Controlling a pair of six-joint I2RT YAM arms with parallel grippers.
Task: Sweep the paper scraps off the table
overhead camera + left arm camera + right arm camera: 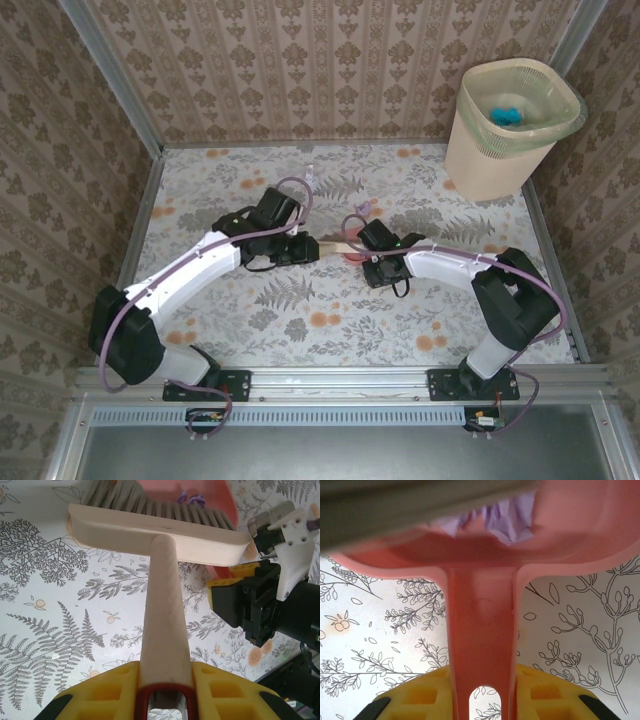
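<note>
I see the large flat table (300, 335), pale grey fern-and-leaf print with orange flower spots, edged by metal rails. A small crumpled pale purple paper wad (312, 178) lies on it toward the far edge, left of centre. A second purple wad (366, 207) lies nearer the middle. From the right wrist, a crumpled purple scrap (506, 519) rests inside the pink plastic dustpan (480, 630). Teal-blue wads (507, 113) lie in the cream lattice basket (500, 160) at the far right.

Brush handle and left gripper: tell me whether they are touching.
Touching. The left wrist view shows the brush handle wedged in the left gripper, flush against both yellow fingers.
</note>
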